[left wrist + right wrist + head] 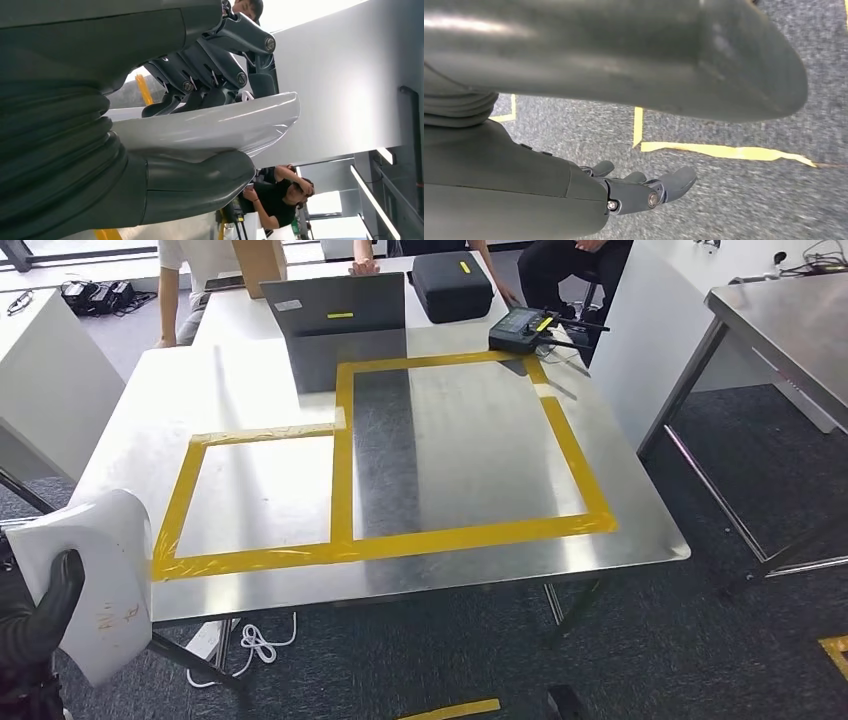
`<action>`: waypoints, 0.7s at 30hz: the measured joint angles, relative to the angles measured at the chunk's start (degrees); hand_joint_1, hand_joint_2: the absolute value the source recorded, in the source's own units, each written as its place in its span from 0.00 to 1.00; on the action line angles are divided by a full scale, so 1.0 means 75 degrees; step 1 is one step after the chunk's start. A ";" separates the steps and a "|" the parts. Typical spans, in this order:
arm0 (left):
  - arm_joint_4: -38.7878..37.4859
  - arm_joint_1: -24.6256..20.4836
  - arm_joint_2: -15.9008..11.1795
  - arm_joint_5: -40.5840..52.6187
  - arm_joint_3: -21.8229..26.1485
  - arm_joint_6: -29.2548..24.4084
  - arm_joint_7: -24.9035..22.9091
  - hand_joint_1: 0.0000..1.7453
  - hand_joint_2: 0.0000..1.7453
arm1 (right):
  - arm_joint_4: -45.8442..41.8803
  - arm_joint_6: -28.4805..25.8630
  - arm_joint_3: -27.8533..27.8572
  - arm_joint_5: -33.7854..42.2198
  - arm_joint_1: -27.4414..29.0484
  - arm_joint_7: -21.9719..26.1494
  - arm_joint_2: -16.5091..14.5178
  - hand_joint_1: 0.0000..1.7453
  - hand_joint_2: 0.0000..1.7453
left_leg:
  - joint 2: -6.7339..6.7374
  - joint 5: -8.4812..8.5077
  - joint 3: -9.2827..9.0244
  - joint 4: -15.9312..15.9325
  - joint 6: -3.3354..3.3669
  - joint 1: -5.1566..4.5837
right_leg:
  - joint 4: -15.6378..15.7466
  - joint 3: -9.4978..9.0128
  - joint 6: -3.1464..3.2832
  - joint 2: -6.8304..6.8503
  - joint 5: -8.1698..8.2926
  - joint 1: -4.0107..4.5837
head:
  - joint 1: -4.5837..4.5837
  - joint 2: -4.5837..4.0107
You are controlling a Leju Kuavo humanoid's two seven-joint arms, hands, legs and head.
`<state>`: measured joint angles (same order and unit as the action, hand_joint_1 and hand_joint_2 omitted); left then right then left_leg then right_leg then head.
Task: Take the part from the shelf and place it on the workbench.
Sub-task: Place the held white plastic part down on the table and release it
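Observation:
The part [100, 580] is a flat white curved panel, held at the lower left beside the workbench's near left corner. My left hand [40, 615] grips it, dark fingers wrapped over its edge. Up close the white part [210, 127] lies clamped between the thick thumb [200, 185] and the darker fingers [210, 75]. The steel workbench [250, 390] carries two rectangles of yellow tape [345, 480], both bare inside. My right hand [644, 192] hangs over grey carpet with its fingers loosely apart and nothing in them.
A grey panel [345, 315], a black case [452, 285] and a black controller [525, 330] stand at the bench's far side. People stand behind it [190, 280]. A second steel table [790, 330] is at the right, a white cabinet [50, 380] at the left.

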<state>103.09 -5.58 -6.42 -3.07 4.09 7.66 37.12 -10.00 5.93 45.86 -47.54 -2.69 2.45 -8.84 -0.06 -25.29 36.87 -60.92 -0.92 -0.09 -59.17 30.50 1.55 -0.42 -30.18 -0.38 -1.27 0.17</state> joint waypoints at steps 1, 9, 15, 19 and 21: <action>-0.0001 0.0012 -0.0001 0.0000 0.0001 0.0002 0.0000 1.00 1.00 | 0.0002 0.0000 0.0009 0.0001 -0.0002 -0.0012 -0.0001 0.00 0.00 | 0.0003 -0.0002 -0.0039 0.0121 0.0028 -0.0020 | -0.0002 -0.0005 -0.0046 -0.0002 -0.0044 0.0007 | 0.0012 0.0000; -0.0009 0.0036 -0.0001 0.0166 0.0003 -0.0018 -0.0154 1.00 1.00 | -0.0001 0.0066 0.0031 0.0000 -0.0036 -0.0034 0.0010 0.00 0.00 | 0.0016 -0.0114 -0.0296 0.0261 0.0272 0.0048 | -0.2001 0.1107 -0.0361 0.0022 -0.0879 -0.0013 | -0.0047 0.0000; -0.0186 0.0025 -0.0016 0.0470 0.0003 -0.0072 -0.0470 1.00 1.00 | 0.0001 0.0102 0.0059 -0.0020 -0.0046 -0.0033 0.0012 0.00 0.00 | 0.0045 -0.0357 -0.0565 0.0228 0.0150 0.0010 | -0.0289 0.0728 -0.0278 0.0242 0.0464 0.0013 | -0.0091 0.0000; -0.0622 -0.0196 -0.0160 0.0968 0.0000 -0.0098 -0.0732 1.00 1.00 | 0.0002 0.0148 0.0060 -0.0113 -0.0056 -0.0048 0.0007 0.00 0.00 | 0.0137 -0.0420 -0.0595 0.0241 -0.0010 -0.0027 | -0.0029 0.0632 -0.0081 0.0218 0.0490 0.0031 | -0.0070 0.0000; -0.1100 -0.0412 -0.0300 0.1340 -0.0001 -0.0157 -0.0715 1.00 1.00 | 0.0001 0.0170 0.0060 -0.0168 -0.0060 -0.0053 0.0002 0.00 0.00 | 0.0111 -0.0658 -0.0441 -0.0124 -0.0102 -0.0006 | 0.0030 0.0594 0.0028 0.0148 0.0522 -0.0002 | -0.0046 0.0000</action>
<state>94.84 -8.67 -8.67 6.98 4.08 6.47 31.75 -9.99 7.21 46.31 -48.81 -3.14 2.05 -8.82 0.77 -30.22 33.57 -61.84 -1.68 -0.14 -58.94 34.95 1.76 0.69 -26.26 -0.39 -1.62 0.17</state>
